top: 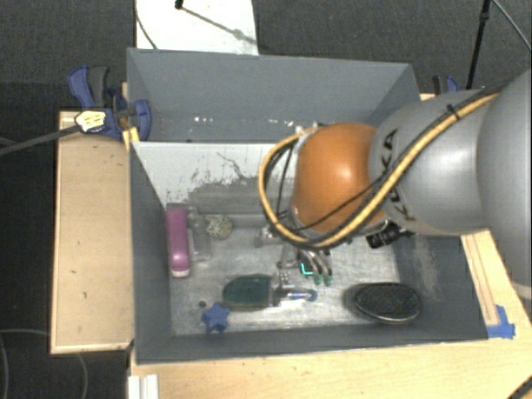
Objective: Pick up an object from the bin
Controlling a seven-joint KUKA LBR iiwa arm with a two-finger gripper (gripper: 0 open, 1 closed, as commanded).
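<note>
My gripper (293,288) reaches down into the front middle of the bin, its metal fingertips just right of a dark green oval thing (248,291) lying on the floor. The fingertips touch or nearly touch that thing's right end; I cannot tell whether anything sits between them. A black oval disc (386,301) lies to the gripper's right near the front right corner. A small blue star-shaped piece (216,317) rests at the front left, below the green thing.
A pink oblong block (178,240) lies along the left wall, with a clear plastic piece beside it. A small grey-green lump (219,226) sits toward the back left. The arm with its orange cover and cables hangs over the bin's right half.
</note>
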